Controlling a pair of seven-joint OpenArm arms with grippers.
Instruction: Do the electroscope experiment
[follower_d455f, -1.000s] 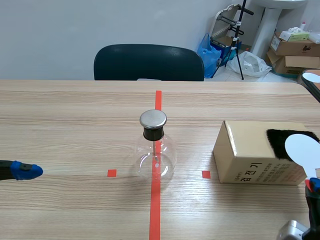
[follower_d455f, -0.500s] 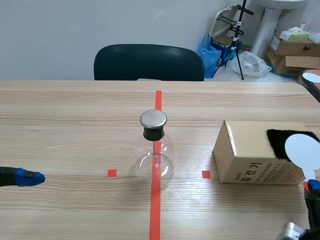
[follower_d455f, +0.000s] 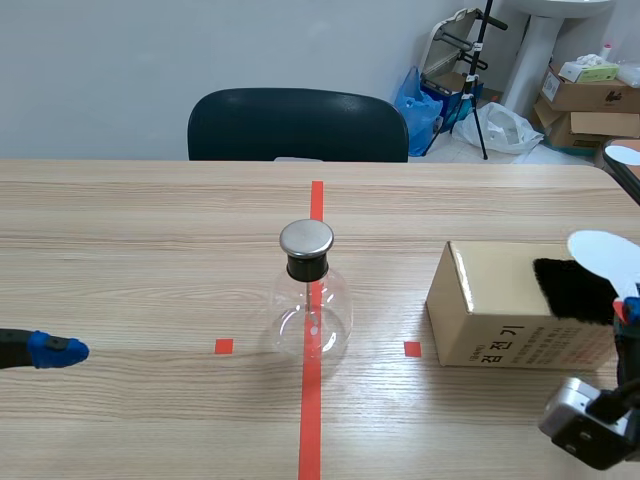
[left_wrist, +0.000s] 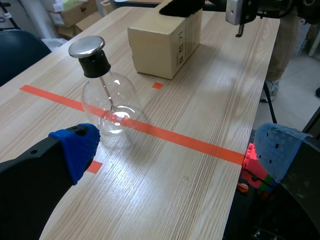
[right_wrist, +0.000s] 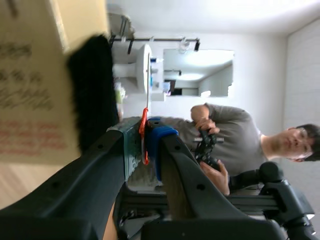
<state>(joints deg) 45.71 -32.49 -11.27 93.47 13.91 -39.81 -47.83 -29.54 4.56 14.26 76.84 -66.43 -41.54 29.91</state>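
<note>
Two claws, and you have them in two different states. Your left claw (follower_d455f: 55, 351) hovers low over the table (follower_d455f: 150, 230) at its left side, well apart from the flask (follower_d455f: 311, 312). In its own wrist view the fingers (left_wrist: 75, 150) stand wide apart, a blue dotted pad on each. Nothing lies between them but bare wood and the tape line (left_wrist: 165, 135).

Your right claw (right_wrist: 146, 144) is clamped on the thin red handle (right_wrist: 144, 125) of a paddle, the two pads pressed against it from either side. The paddle's white disc (follower_d455f: 603, 252) stands above the claw, by the black fur patch (follower_d455f: 572, 290) that lies on top of the cardboard box (follower_d455f: 500, 300). You cannot tell from these views whether the disc touches the fur. In the right wrist view the disc shows edge-on, just beside the fur.

The flask stands upright at the middle of the table, right on the orange-red line. It has a round metal cap (follower_d455f: 306, 238) on a black stopper, and a thin rod hangs down inside the clear bulb. The box sits to the right of it, near but not touching.

Beyond the table's far edge you have a dark chair (follower_d455f: 298, 125). Past the right claw, a person (right_wrist: 225, 145) in a grey top holds a controller in both hands.
</note>
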